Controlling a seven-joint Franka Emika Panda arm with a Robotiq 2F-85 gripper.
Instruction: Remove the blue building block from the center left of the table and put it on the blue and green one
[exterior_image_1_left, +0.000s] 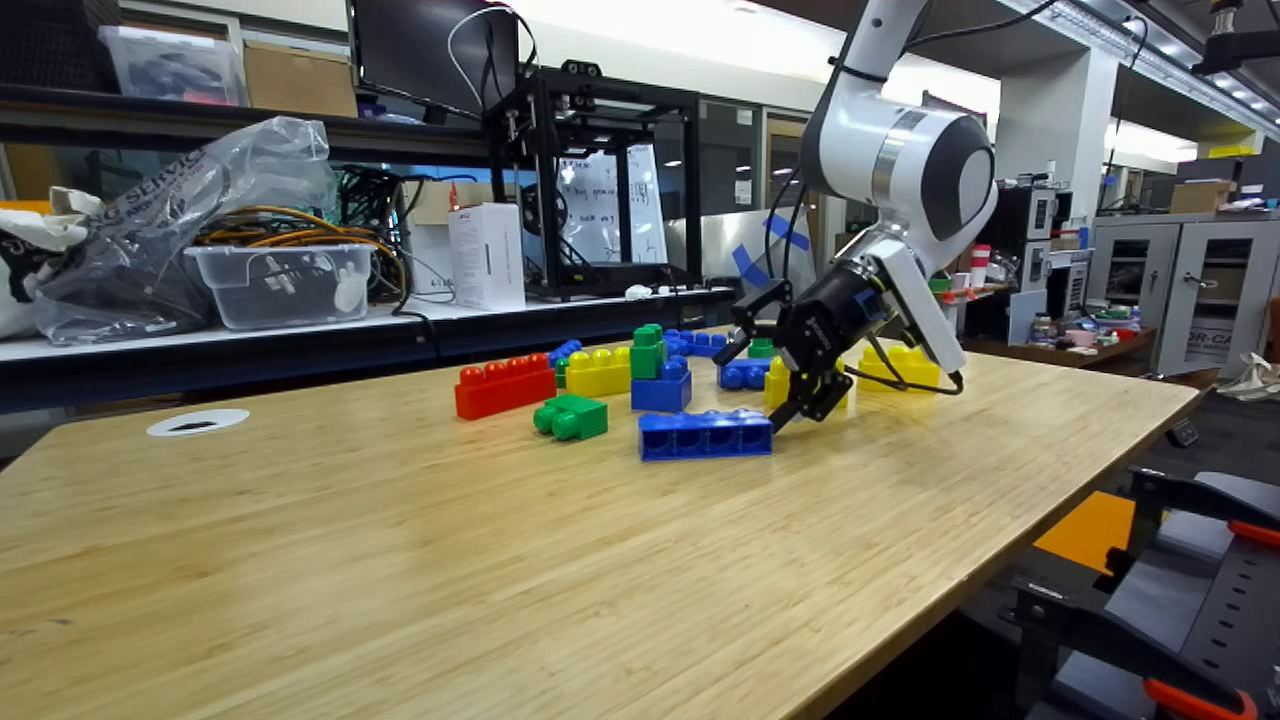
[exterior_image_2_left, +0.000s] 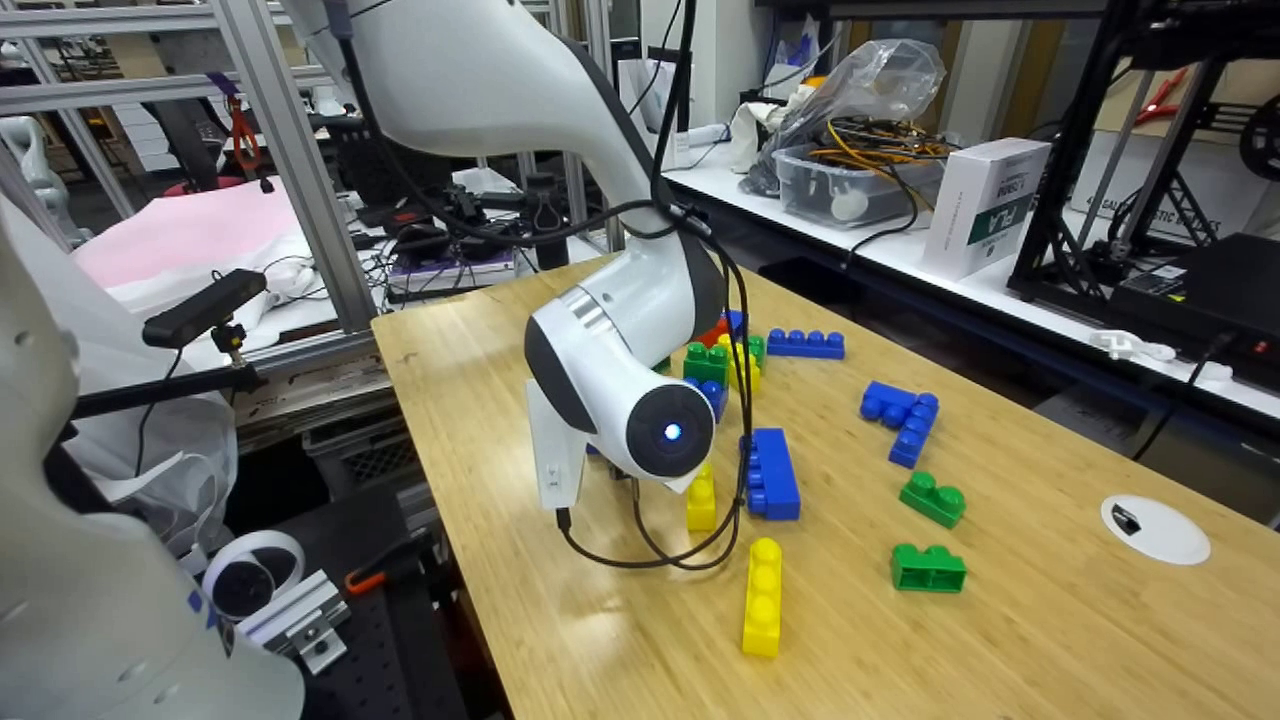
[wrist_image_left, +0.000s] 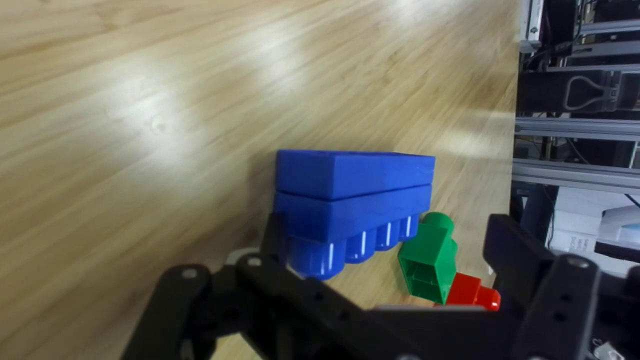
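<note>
We've got the long blue block (exterior_image_1_left: 705, 437) on the table (exterior_image_1_left: 400, 560), approx. mid-table, lying on its side w/ its hollow bottom turned to the near side in an exterior view; the gripper (exterior_image_1_left: 757, 386) tips down at it from the right, fingers spread wide, w/ hold of nothing; one fingertip is low, right at the block's right end, & the other is higher up, well apart from it; we can't tell if the low one touches; in the wrist view we see the block's end & its row of four studs, the nearest stud partly behind that finger.

The blue and green stack (exterior_image_1_left: 648, 358) stands upright on the far side of the block, a bit left; its green piece is on the left part of the short blue one; left of the long blue block we see a green block (exterior_image_1_left: 572, 418) on its side, & farther left a red block (exterior_image_1_left: 505, 387); both also show past the blue one's far end in the wrist view; a yellow block (exterior_image_1_left: 600, 372) is b/w the red one & the stack; another yellow block (exterior_image_1_left: 898, 369) is off to the right, partly behind the arm (exterior_image_1_left: 850, 150).

In an exterior view the arm hides most of the gripper; right of it we see a wide blue block (exterior_image_2_left: 775, 474), studs to the left; farther right, two small green blocks (exterior_image_2_left: 931, 500) w/ a pair of blue blocks (exterior_image_2_left: 912, 435) beyond.
</note>
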